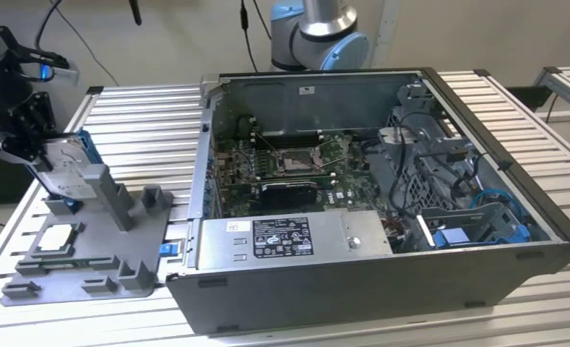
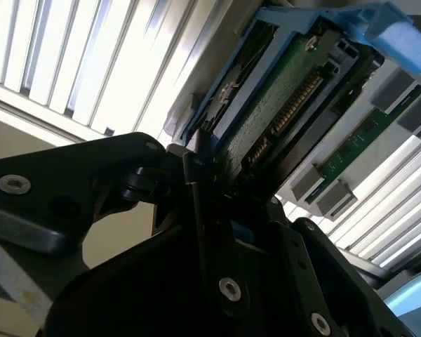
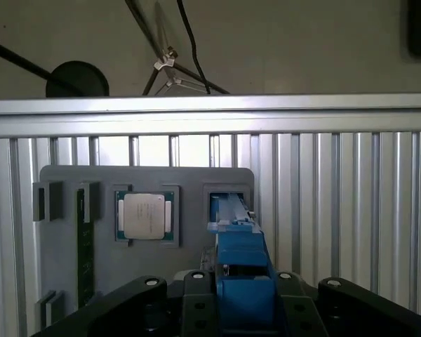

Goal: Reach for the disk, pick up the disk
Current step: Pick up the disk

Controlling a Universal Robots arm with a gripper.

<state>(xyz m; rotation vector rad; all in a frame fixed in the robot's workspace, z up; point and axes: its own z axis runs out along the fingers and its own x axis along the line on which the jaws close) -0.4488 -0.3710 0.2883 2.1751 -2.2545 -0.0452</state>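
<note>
While the gripper (image 3: 242, 286) is clenched on the blue-framed disk (image 1: 68, 168), that disk stands on edge over the grey tray (image 1: 97, 249). A silver chip (image 1: 55, 238) lies flat on the tray. Beyond it, toward the exterior view's right, sits an open computer case (image 1: 362, 289).

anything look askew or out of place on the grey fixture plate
Nothing damaged or spilled. The silver rectangular hard drive in its blue plastic bracket stands on edge, leaning, at the corner of the grey fixture plate, clamped in the black gripper. The small silver square chip sits squarely in its pocket.
</note>
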